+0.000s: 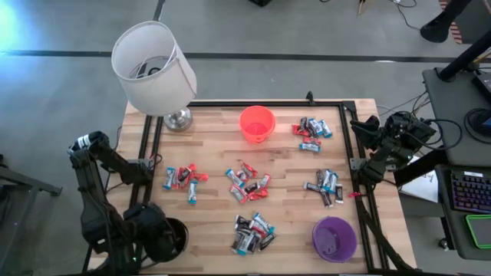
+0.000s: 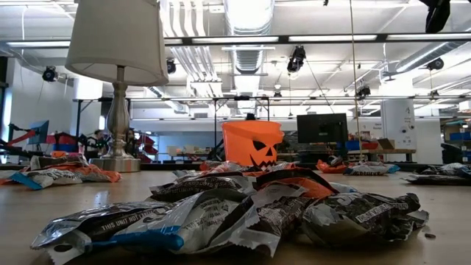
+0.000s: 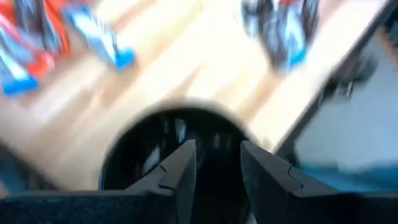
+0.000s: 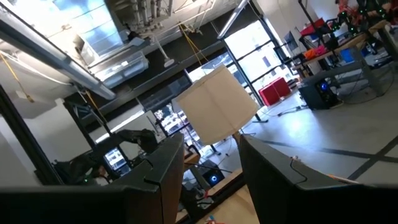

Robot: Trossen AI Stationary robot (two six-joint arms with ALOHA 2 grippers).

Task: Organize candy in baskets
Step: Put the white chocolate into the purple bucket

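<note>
Three baskets, five candy heaps on the table. Far left: your left gripper (image 3: 217,171) is hovering over the black basket (image 1: 170,236), jaws parted, gripping nothing; keep it centred above the rim while releasing. Centre: orange basket (image 1: 257,124), candy (image 1: 248,184) scattered nearby. Right: purple basket (image 1: 334,238); right gripper (image 4: 211,171) is idling released above the table's right margin.

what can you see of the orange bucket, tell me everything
The orange bucket is a small round cup-like pail, plastic by the look, with a black jack-o'-lantern face printed on its side in the low view. It stands upright, mouth open upward, toward the far middle of the wooden table. From above its inside looks empty. No candy touches it in the high view, and neither gripper is near it.
</note>
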